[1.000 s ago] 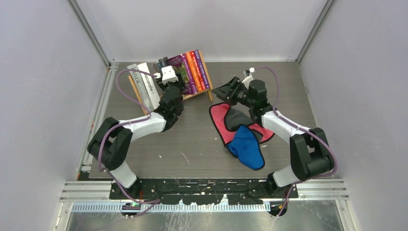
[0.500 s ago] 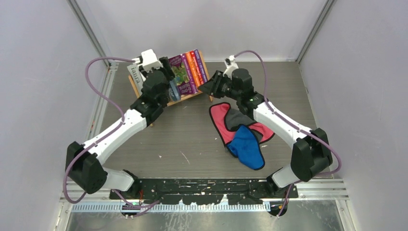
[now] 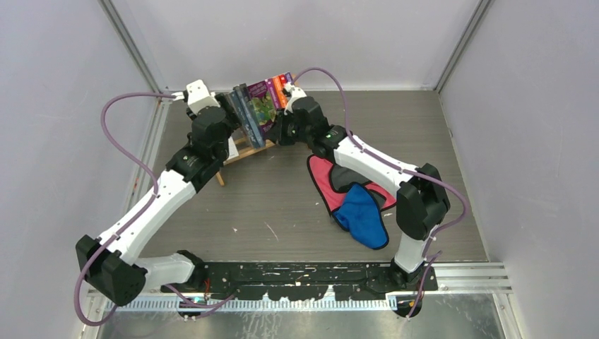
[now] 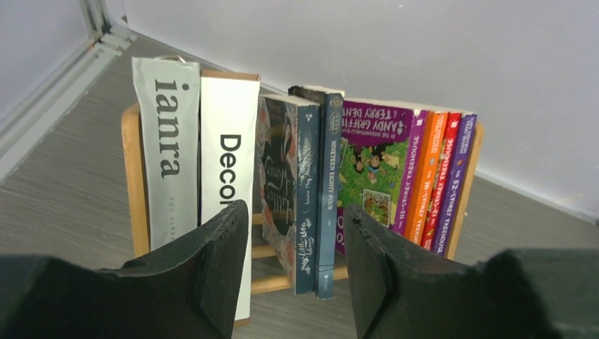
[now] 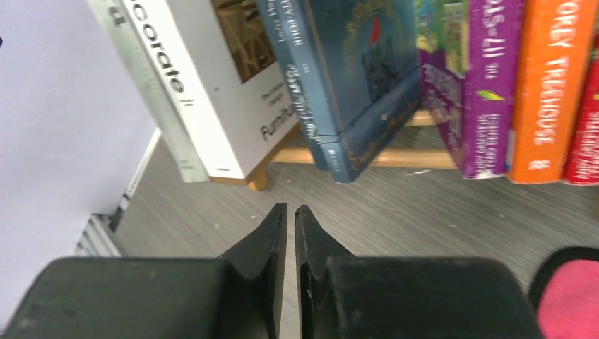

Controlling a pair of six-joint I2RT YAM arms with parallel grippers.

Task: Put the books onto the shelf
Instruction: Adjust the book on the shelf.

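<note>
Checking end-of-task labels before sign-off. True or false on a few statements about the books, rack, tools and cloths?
1. The big grey book stands beside the white "Decorate" book at one end of the light-wood slatted rack. True.
2. The left tool grips a dark blue paperback. False: its jaws stand open, holding nothing.
3. The right tool is shut and empty. True.
4. The blue cloth piece hangs on the rack. False: it lies on the grey wood-grain table, overlapping the red cloth piece, apart from the rack.
</note>
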